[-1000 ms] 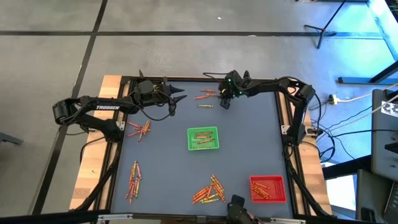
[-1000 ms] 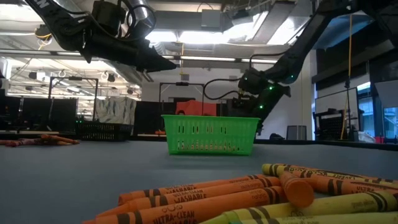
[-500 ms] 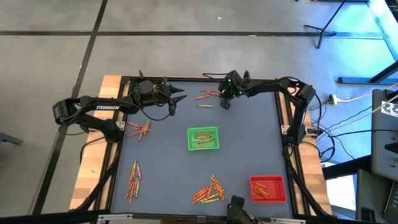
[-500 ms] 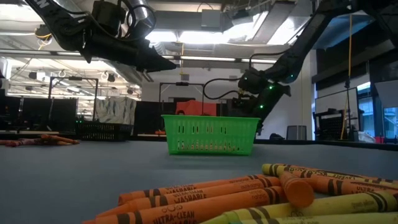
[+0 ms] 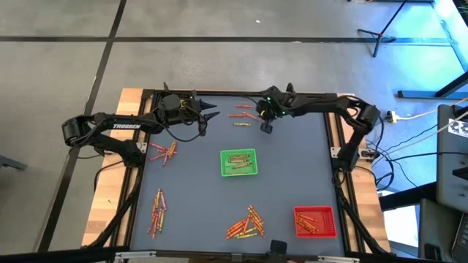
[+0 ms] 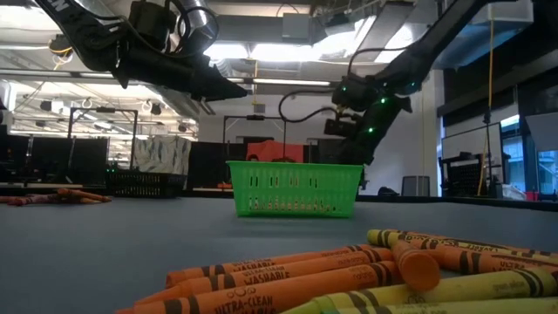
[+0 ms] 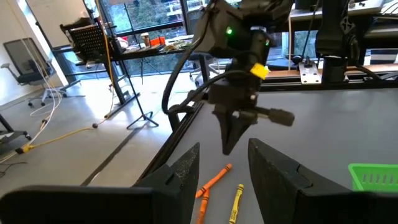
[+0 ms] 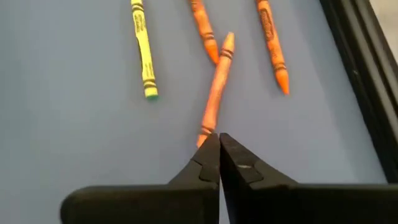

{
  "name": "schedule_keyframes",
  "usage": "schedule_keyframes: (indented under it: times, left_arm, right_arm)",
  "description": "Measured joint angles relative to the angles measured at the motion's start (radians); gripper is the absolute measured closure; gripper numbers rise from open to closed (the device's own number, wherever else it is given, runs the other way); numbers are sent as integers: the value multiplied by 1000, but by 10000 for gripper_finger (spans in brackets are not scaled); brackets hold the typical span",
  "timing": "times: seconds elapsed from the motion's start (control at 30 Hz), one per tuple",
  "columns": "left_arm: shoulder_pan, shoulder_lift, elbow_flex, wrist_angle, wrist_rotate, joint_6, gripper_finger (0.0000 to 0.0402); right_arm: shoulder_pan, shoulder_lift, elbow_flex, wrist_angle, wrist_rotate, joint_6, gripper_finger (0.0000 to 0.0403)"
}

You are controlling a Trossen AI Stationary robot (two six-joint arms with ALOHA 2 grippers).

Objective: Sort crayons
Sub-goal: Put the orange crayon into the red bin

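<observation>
Several crayons lie on the blue table in loose groups. In the far group are a yellow crayon and three orange ones. My right gripper hangs shut a little above this group, fingers slanting down. One orange crayon lies flat just past its tips, and nothing shows between them. From the left wrist view the right gripper ends in a bare point clear of the table. My left gripper waits open at the far left, raised and about level.
A green tray with crayons stands mid-table, and a red tray with crayons at the near right. Other crayon heaps lie at the left, the near left and the near middle. A black frame rims the table.
My right gripper has risen from the table above the far crayon group and its arm has swung a little. One orange crayon there has shifted; the others lie as before. My left arm has kept still.
</observation>
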State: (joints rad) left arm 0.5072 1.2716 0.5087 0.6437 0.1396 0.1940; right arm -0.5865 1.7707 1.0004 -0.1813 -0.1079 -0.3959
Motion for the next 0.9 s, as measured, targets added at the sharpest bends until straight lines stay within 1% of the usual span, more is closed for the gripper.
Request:
schedule_keyframes:
  times: [0.13,0.2,0.33,0.43,0.53,0.63,0.73,0.8,0.9]
  left_arm:
    - [0,0,0,0,0,0,281]
    - [0,0,0,0,0,0,281]
    - [0,0,0,0,0,0,281]
    - [0,0,0,0,0,0,281]
    - [0,0,0,0,0,0,281]
    - [0,0,0,0,0,0,281]
    - [0,0,0,0,0,0,281]
    - [0,0,0,0,0,0,281]
    - [0,0,0,0,0,0,281]
  right_arm:
    - [6,-13,0,-3,3,80,398]
    - [4,-3,0,29,2,134,386]
    - [4,38,0,101,-26,193,337]
    - [5,81,0,135,-76,201,299]
    - [6,105,0,130,-106,202,274]
    - [23,111,0,128,-128,202,264]
    - [56,111,0,135,-128,200,264]
    - [78,111,0,136,-104,197,267]
    - [105,124,1,135,14,182,273]
